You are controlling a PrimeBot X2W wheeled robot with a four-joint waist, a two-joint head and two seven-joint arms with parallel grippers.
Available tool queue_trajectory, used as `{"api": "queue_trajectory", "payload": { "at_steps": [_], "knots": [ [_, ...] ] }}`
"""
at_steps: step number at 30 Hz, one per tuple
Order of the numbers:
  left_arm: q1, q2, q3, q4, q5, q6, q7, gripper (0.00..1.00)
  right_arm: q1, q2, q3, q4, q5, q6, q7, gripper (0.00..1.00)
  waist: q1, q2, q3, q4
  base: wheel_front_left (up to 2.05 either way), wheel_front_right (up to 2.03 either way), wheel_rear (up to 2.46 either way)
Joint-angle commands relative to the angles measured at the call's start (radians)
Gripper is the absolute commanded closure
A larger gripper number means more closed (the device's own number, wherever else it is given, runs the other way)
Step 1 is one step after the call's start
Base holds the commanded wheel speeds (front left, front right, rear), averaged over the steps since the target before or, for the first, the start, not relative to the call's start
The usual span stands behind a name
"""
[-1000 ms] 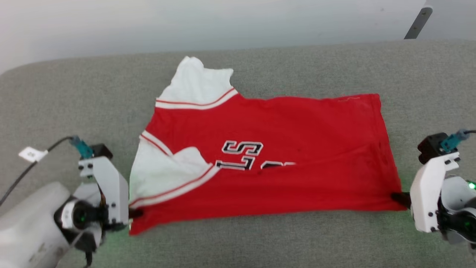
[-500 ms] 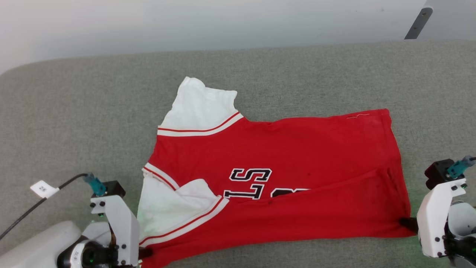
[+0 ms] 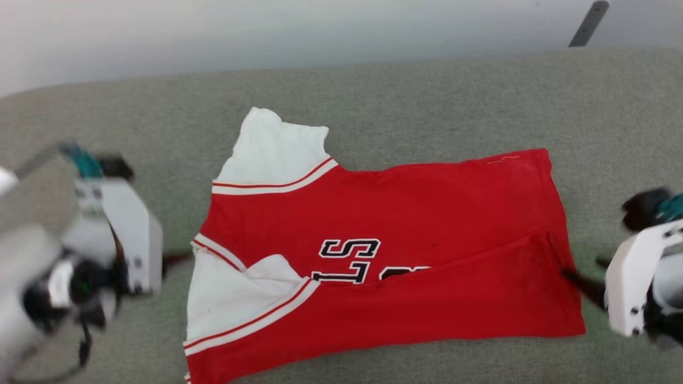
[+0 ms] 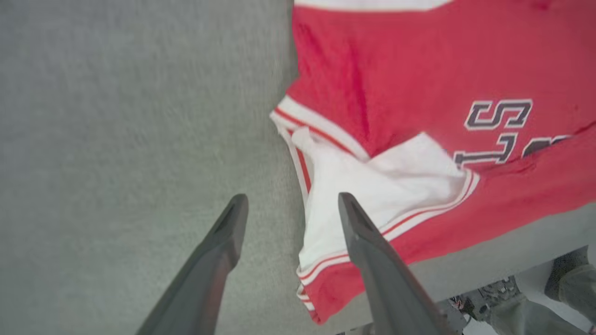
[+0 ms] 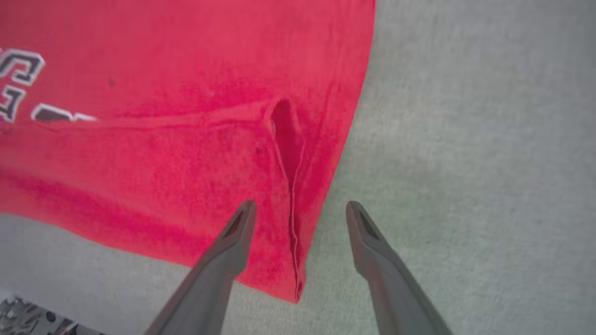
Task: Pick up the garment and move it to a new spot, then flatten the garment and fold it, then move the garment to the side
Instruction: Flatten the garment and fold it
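The garment (image 3: 400,213) lies flat on the grey cloth-covered table (image 3: 427,96), a red jersey with white sleeves at the left and its hem at the right. Its near long edge is folded up over the lower part of the black letters. My left gripper (image 3: 179,260) is open beside the near white sleeve, blurred, holding nothing. In the left wrist view the left gripper (image 4: 292,199) hovers over the sleeve edge of the garment (image 4: 396,60). My right gripper (image 3: 582,268) is open at the hem. The right wrist view shows this gripper (image 5: 301,204) straddling the hem corner of the garment (image 5: 163,163) above it.
The table's front edge (image 4: 489,242) runs just below the garment's near-left corner, with machine parts beneath it. A dark metal bar (image 3: 587,24) leans at the far right, beyond the table's back edge. Bare grey cloth lies left, right and behind the garment.
Both grippers have opened and let go of the garment's near corners. The left arm has swung up and away from the corner. The camera has shifted slightly.
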Motion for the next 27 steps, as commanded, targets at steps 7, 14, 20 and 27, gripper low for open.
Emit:
{"api": "queue_trajectory", "payload": {
  "at_steps": [7, 14, 20, 27],
  "knots": [
    [-0.151, -0.044, 0.050, 0.081, 0.097, -0.073, -0.062, 0.00, -0.027, 0.079, -0.083, -0.145, -0.089, -0.001, -0.213, 0.00, 0.0000, -0.0001, 0.059, -0.068, 0.00, 0.00, 0.00],
    [-0.240, -0.106, 0.076, 0.291, 0.191, -0.211, -0.206, 0.00, -0.055, 0.152, -0.042, -0.250, -0.212, -0.001, -0.555, 0.00, 0.0000, -0.0001, 0.122, -0.156, 0.00, 0.00, 0.00],
    [-0.296, -0.134, 0.086, 0.452, 0.211, -0.292, -0.242, 0.00, -0.072, 0.220, -0.031, -0.251, -0.295, -0.001, -0.813, 0.00, 0.0000, -0.0001, 0.180, -0.217, 0.00, 0.00, 0.00],
    [-0.364, -0.136, 0.070, 0.570, 0.222, -0.353, -0.168, 0.00, -0.080, 0.284, -0.036, -0.220, -0.326, -0.001, -0.917, 0.00, 0.0000, -0.0001, 0.248, -0.266, 0.00, 0.00, 0.00]
  ]
}}
